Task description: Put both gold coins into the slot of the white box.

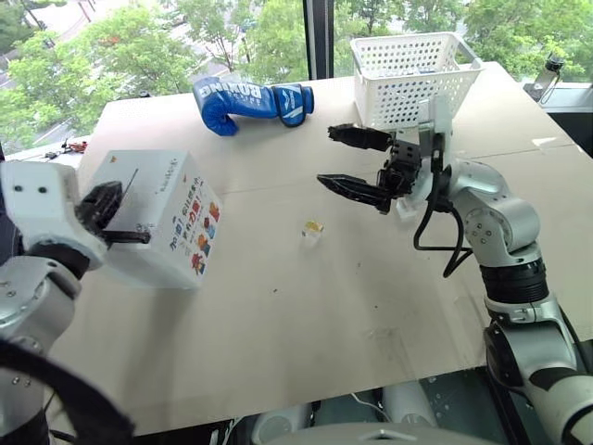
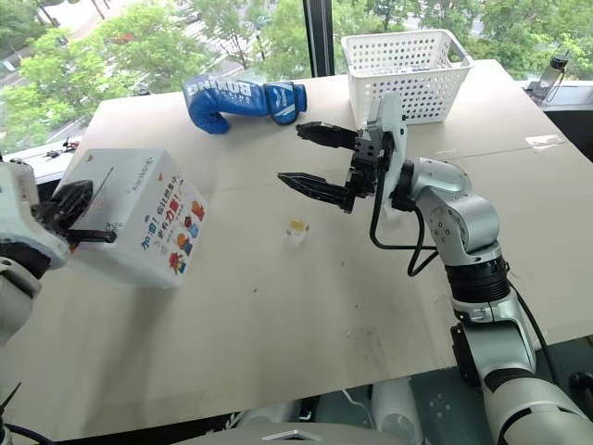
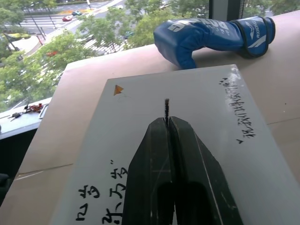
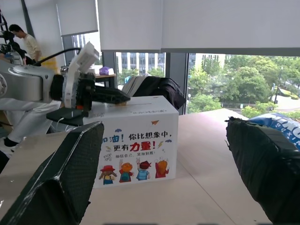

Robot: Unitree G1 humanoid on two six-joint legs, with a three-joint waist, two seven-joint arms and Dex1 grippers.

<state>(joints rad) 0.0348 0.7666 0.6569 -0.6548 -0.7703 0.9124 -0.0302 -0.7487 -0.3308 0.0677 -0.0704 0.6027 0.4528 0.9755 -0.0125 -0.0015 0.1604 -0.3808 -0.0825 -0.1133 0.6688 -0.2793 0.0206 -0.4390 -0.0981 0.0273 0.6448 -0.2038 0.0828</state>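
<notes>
The white box (image 1: pixel 157 218) stands at the table's left, its picture panel facing the middle. Its slot (image 3: pixel 167 107) is a thin dark slit in the top face. My left gripper (image 3: pixel 167 121) lies level over that top, shut, its tips just short of the slot's near end; nothing shows between the fingers. One gold coin (image 1: pixel 313 225) glints on a small clear block mid-table. To the right of the coin and above the table, my right gripper (image 1: pixel 325 156) points left, open and empty. The right wrist view shows the white box (image 4: pixel 140 140) with the left gripper (image 4: pixel 112 96) over it.
A blue boxing glove (image 1: pixel 250 102) lies at the back of the table (image 1: pixel 306 315). A white perforated basket (image 1: pixel 412 69) stands at the back right, just behind my right arm. A person (image 4: pixel 26 42) is in the room beyond the box.
</notes>
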